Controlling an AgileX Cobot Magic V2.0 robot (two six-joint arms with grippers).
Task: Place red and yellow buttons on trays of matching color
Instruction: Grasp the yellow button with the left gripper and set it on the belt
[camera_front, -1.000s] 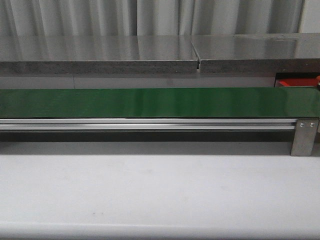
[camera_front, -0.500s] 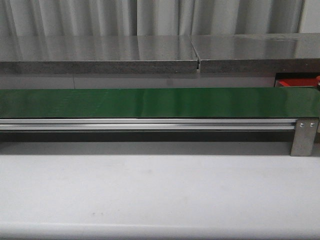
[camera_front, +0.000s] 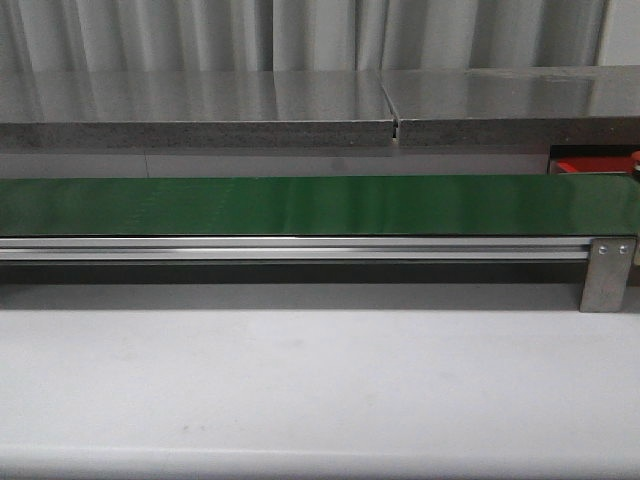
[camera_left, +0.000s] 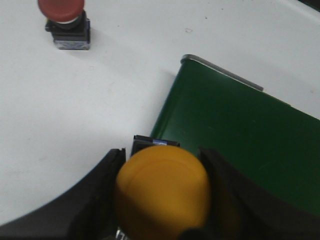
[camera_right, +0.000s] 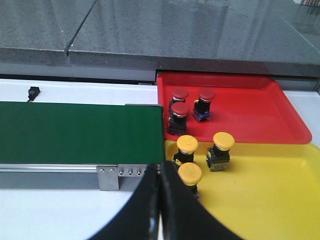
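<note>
Front view: the green belt (camera_front: 300, 205) runs the full width of the scene on its aluminium rail (camera_front: 290, 248), with the white bench (camera_front: 320, 380) nearer and a grey stone counter (camera_front: 200, 110) farther. Both ends of the belt are cut off by the frame. At far right only a corner of the red tray (camera_front: 590, 166) shows behind the belt; neither arm appears in this view.

Left wrist view: the left hand (camera_left: 162, 195) is pinching a yellow button (camera_left: 162, 192), one dark finger (camera_left: 97, 200) pressed against each side of its cap. The cap hides most of the black base (camera_left: 152, 144), which hangs above the edge of the belt (camera_left: 240, 150) where belt meets bench (camera_left: 75, 110). A red button (camera_left: 65, 22) stands apart on the bench, its cap cut off by the frame.

Right wrist view: the right hand (camera_right: 159, 200) has its fingers pressed together with nothing between them, held high and seen against the near rail at the belt's (camera_right: 75, 132) right end. The red tray (camera_right: 250, 115) holds three red buttons (camera_right: 190, 107) clustered in its left part. The yellow tray (camera_right: 270, 195), touching it on the near side, holds three yellow buttons (camera_right: 202, 155); the nearest is partly hidden by the fingers. The yellow tray's near and right edges are cut off.
</note>
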